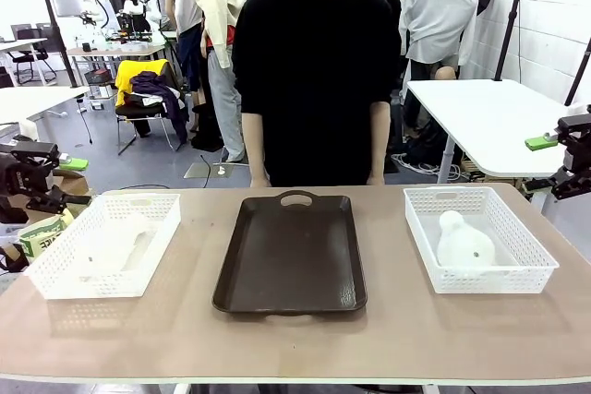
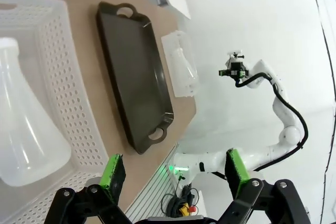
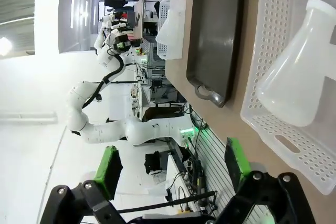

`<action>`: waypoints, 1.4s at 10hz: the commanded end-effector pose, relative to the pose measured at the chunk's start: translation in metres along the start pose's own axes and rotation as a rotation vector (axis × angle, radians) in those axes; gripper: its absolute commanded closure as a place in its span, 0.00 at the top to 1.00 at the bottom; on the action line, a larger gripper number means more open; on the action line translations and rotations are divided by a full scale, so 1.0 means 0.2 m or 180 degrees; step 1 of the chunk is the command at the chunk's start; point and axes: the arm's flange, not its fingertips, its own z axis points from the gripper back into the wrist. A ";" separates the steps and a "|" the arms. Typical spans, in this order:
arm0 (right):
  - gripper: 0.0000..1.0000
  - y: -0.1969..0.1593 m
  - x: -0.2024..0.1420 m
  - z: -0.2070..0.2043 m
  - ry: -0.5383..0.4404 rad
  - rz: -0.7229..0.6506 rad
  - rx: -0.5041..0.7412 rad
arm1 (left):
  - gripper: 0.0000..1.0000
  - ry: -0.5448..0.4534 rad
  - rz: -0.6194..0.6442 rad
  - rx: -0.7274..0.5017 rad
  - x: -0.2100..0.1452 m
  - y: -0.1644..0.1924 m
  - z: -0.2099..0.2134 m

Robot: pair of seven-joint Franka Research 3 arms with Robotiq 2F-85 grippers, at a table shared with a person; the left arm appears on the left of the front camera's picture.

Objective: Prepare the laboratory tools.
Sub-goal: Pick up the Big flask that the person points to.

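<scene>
Tan counter [image 1: 295, 343] carries 1 dark brown tray [image 1: 291, 256] between 2 white mesh baskets. The left basket [image 1: 55, 276] holds the left flask [image 1: 115, 246] on its side, and the right basket [image 1: 482, 285] holds the right flask [image 1: 462, 239]. Left end effector [image 2: 175, 167] and right end effector [image 3: 173, 158] hang spread and empty. A person [image 1: 314, 71] stands beyond, in a cluttered workroom.

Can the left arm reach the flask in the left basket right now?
Probably yes. The left gripper is open, off the edge of the table beside the left basket; the flask lies on its side in that open-topped basket with nothing over it.
</scene>
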 end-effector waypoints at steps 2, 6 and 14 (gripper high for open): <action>1.00 0.01 0.01 -0.03 0.0009 -0.0036 0.0054 | 1.00 0.0025 0.0129 -0.0024 -0.01 -0.01 0.02; 1.00 0.02 0.02 -0.05 0.0083 -0.0016 0.0084 | 1.00 0.0080 0.0059 -0.0057 -0.01 -0.06 0.01; 1.00 0.01 0.01 -0.05 0.0080 0.0014 0.0023 | 1.00 0.0043 0.0037 -0.0072 -0.01 -0.04 0.00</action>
